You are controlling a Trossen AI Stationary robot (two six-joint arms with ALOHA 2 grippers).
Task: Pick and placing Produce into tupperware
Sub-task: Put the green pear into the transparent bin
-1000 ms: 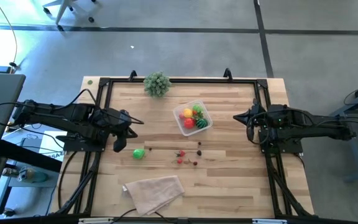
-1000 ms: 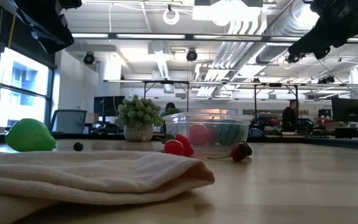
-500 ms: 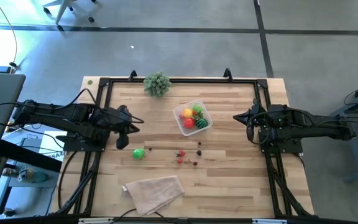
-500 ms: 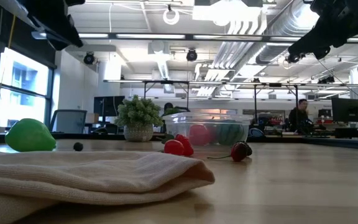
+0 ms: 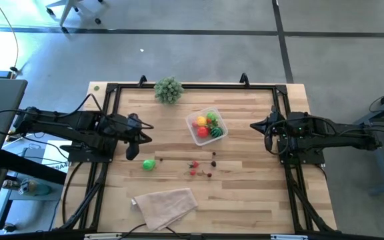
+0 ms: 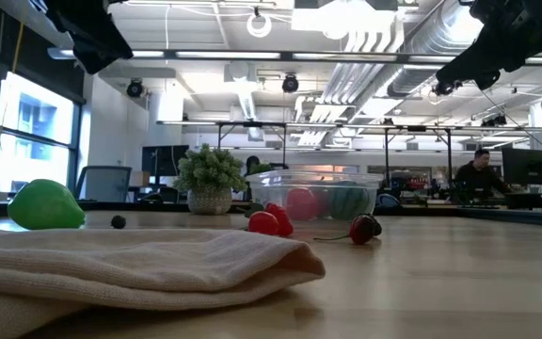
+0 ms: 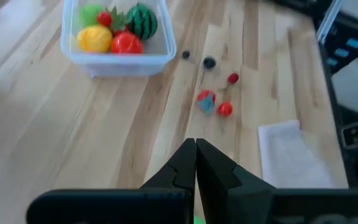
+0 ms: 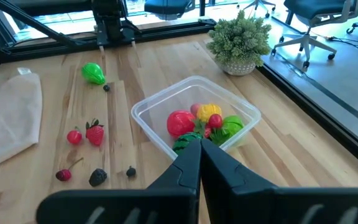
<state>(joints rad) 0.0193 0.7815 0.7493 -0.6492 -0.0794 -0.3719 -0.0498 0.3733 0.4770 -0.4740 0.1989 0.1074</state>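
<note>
The clear tupperware (image 5: 206, 126) stands on the table's middle, holding red, yellow and green toy produce (image 8: 196, 122). A green toy fruit (image 5: 149, 165) lies on the table toward the left. A strawberry (image 8: 95, 133), cherries and small dark berries (image 5: 205, 166) lie near the table's middle. My left gripper (image 5: 141, 141) is shut and empty, in the air just beyond the green fruit toward the far edge. My right gripper (image 5: 254, 126) is shut and empty, raised at the table's right side.
A beige cloth (image 5: 166, 206) lies near the table's front edge. A bushy pale-green plant ball (image 5: 168, 89) stands at the far edge. A black frame (image 5: 192, 87) runs around the table.
My left gripper has moved a little up and toward the far edge, staying shut. Nothing on the table has moved.
</note>
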